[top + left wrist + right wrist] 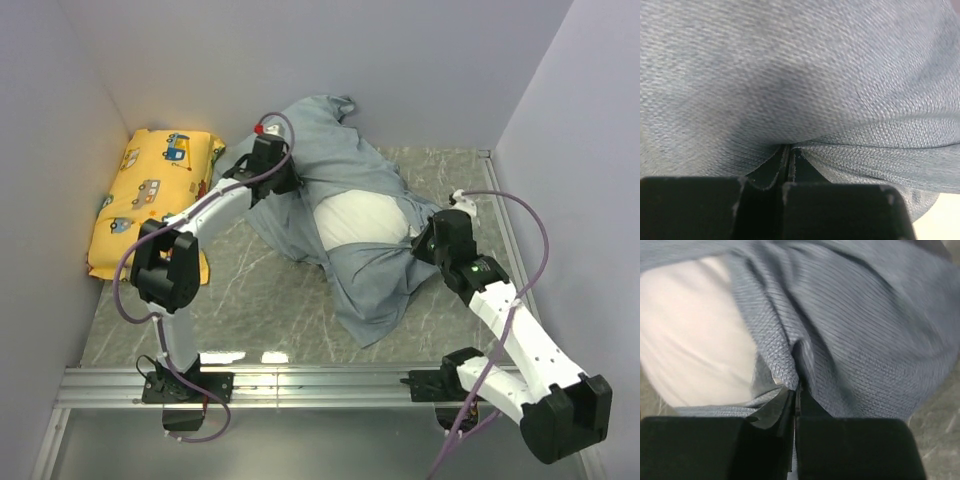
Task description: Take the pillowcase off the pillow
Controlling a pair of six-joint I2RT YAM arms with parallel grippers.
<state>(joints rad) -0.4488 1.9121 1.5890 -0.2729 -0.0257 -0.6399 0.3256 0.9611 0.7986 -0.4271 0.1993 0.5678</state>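
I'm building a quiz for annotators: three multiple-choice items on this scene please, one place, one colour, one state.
1. Where is the yellow pillow? A far left; B far right; C front centre.
2. What colour is the pillow inside the pillowcase? A white; B red; C green.
3. The right fingers are: A wide open; B shut on the pillowcase; C holding the yellow pillow.
1 A, it lies at the left edge; 2 A, white shows through the opening; 3 B, fabric is pinched between them.

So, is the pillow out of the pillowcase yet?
Partly: a white patch of the pillow shows, but the pillowcase lies around and over the rest.
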